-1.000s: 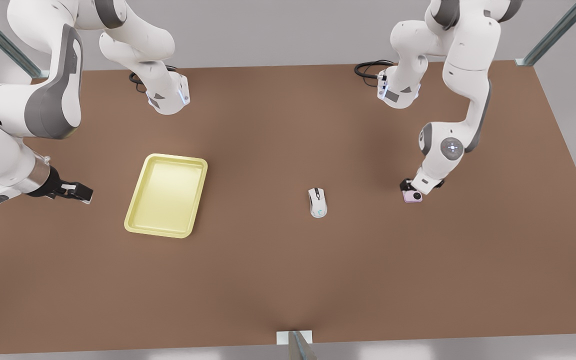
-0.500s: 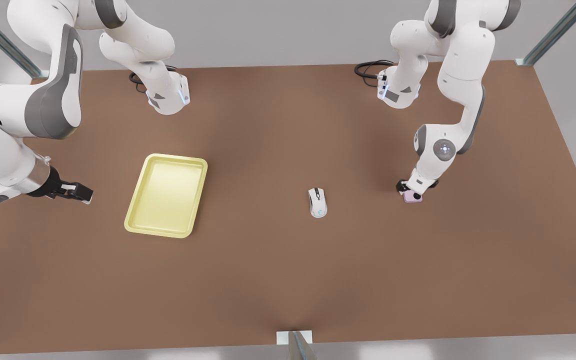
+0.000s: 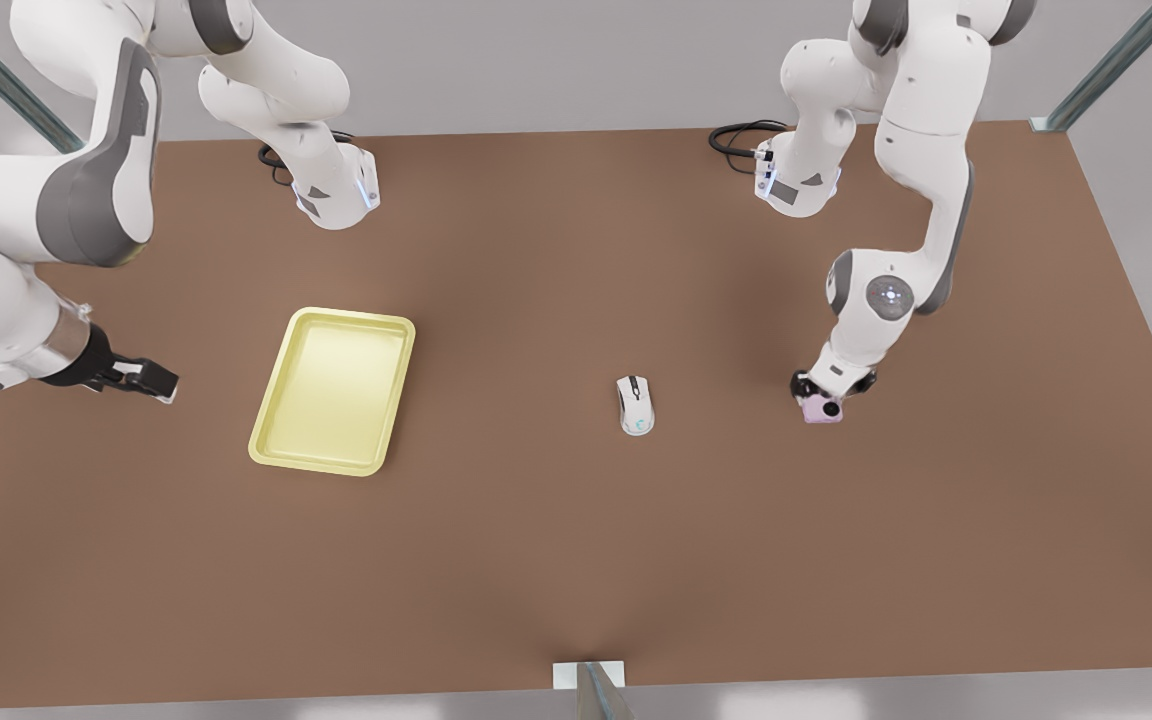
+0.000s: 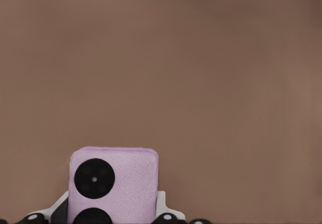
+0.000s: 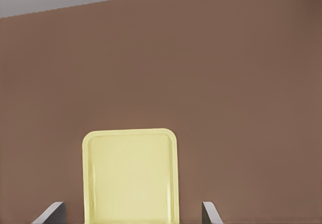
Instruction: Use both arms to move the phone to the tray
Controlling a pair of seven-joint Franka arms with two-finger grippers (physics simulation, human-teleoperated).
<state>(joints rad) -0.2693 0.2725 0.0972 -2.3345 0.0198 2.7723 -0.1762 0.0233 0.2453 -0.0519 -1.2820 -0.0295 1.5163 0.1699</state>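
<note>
The pale pink phone (image 3: 824, 409) with its black camera circles is at the front view's right, held in my left gripper (image 3: 820, 398), which comes down on it from above. In the left wrist view the phone (image 4: 118, 183) sits between the jaws of the left gripper (image 4: 113, 219), which is shut on its two sides. The pale yellow tray (image 3: 336, 390) lies at the front view's left. My right gripper (image 3: 158, 382) waits open and well above the table, left of the tray, pointing at it. In the right wrist view the tray (image 5: 130, 176) lies just beyond the right gripper (image 5: 131, 213).
A white computer mouse (image 3: 635, 404) lies on the brown table (image 3: 556, 540) between the phone and the tray. Both arm bases (image 3: 336, 195) (image 3: 796, 180) stand at the table's far edge with black cables (image 3: 736, 135) beside them.
The left gripper closed over the phone, and the phone now sits slightly nearer the table's front edge. The right arm drew back a little toward the front view's left.
</note>
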